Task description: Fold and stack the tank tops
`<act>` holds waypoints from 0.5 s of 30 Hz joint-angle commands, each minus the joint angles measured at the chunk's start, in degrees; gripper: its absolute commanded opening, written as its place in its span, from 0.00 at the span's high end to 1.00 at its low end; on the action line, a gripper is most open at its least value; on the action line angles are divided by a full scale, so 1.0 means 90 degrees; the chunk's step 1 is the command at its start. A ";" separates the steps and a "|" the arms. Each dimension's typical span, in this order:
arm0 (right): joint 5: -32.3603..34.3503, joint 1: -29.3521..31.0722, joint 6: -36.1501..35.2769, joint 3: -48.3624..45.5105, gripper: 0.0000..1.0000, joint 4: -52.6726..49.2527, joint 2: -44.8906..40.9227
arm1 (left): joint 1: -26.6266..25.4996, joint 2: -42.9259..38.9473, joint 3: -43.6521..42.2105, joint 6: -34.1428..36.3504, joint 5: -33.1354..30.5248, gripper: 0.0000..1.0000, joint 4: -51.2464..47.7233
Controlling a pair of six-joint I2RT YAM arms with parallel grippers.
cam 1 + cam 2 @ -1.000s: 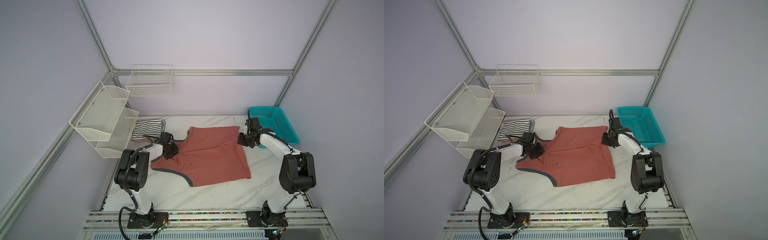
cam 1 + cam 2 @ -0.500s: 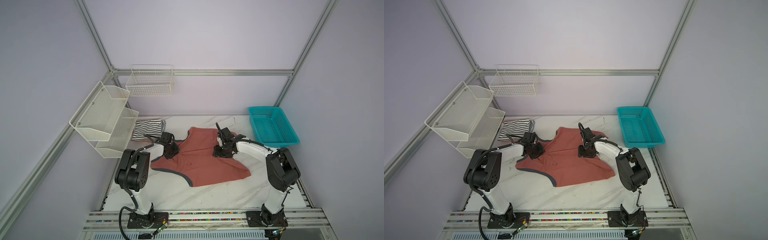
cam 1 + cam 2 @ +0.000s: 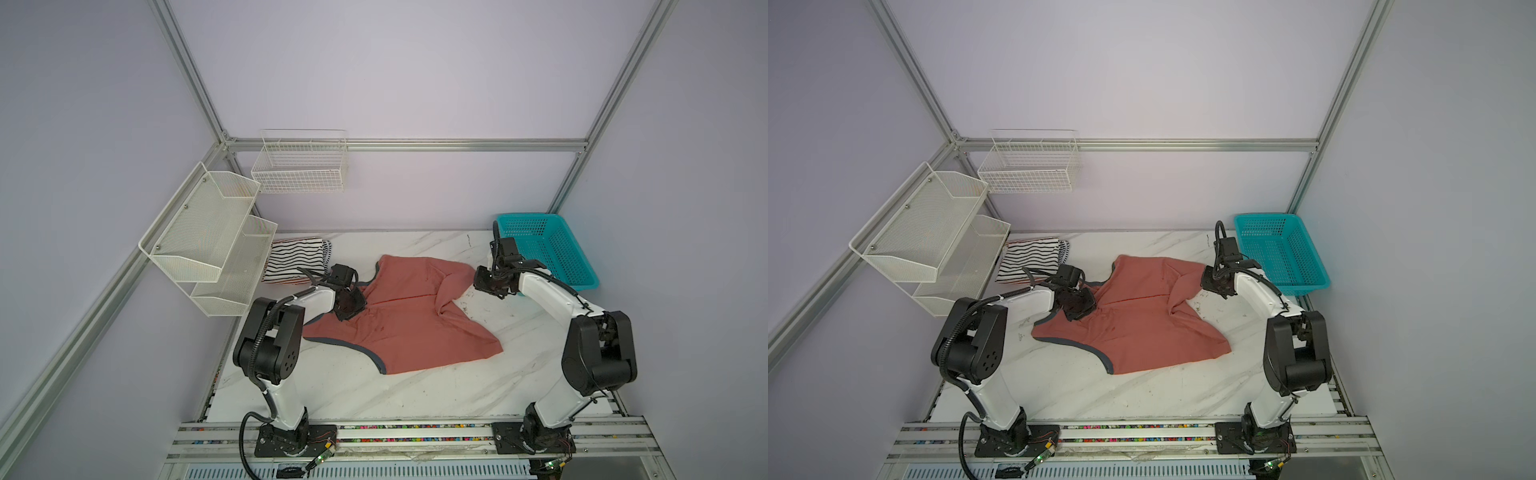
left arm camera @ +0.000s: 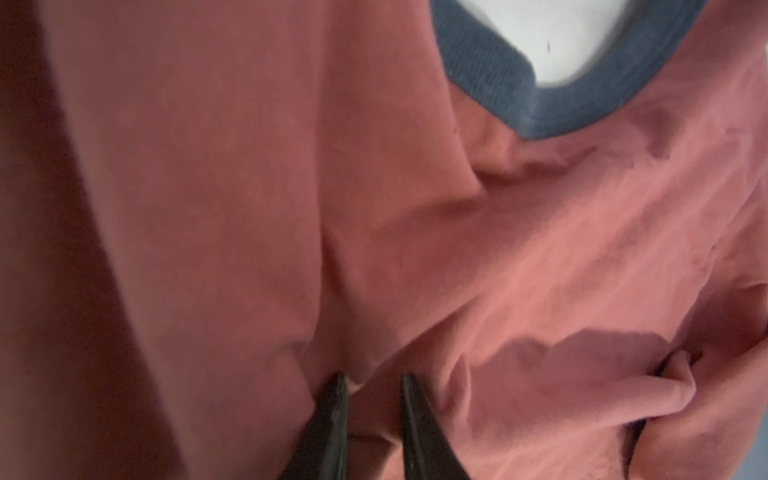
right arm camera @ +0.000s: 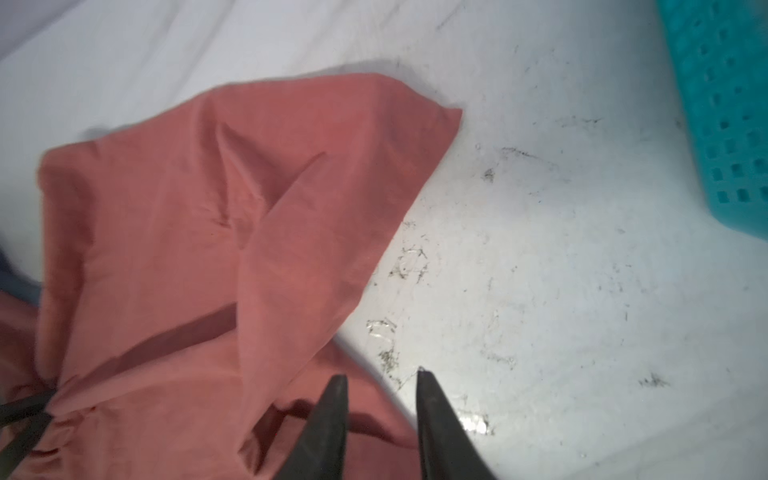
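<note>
Change: the right gripper [image 3: 484, 284] has carried the middle of the right edge of the salmon tank top [image 3: 415, 328] inward, released it and drawn back toward the turquoise basket [image 3: 584, 279]. In the right wrist view its jaws stand apart with nothing between them [image 5: 380, 374]. The middle of the edge now lies bunched inward in loose creases.

The left gripper [image 3: 349, 307] has moved slightly to the right. In the left wrist view it is clamped on a pinch of salmon cloth [image 4: 372, 376] near the grey-blue trim [image 4: 519, 95].

Status: the first side fold is only partly made and untidy, so smoothing or a re-fold is likely needed. The garment lies mid-table [image 3: 415, 399]. A folded black-and-white striped tank top [image 3: 297, 259] waits at the far left.

Markings: no brand, label or writing is legible in any view.
</note>
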 commanded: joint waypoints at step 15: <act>0.0048 -0.0334 -0.0327 0.1621 0.90 0.0323 0.2279 | -0.0977 -0.0176 0.0623 -0.0091 -0.0175 0.75 -0.0816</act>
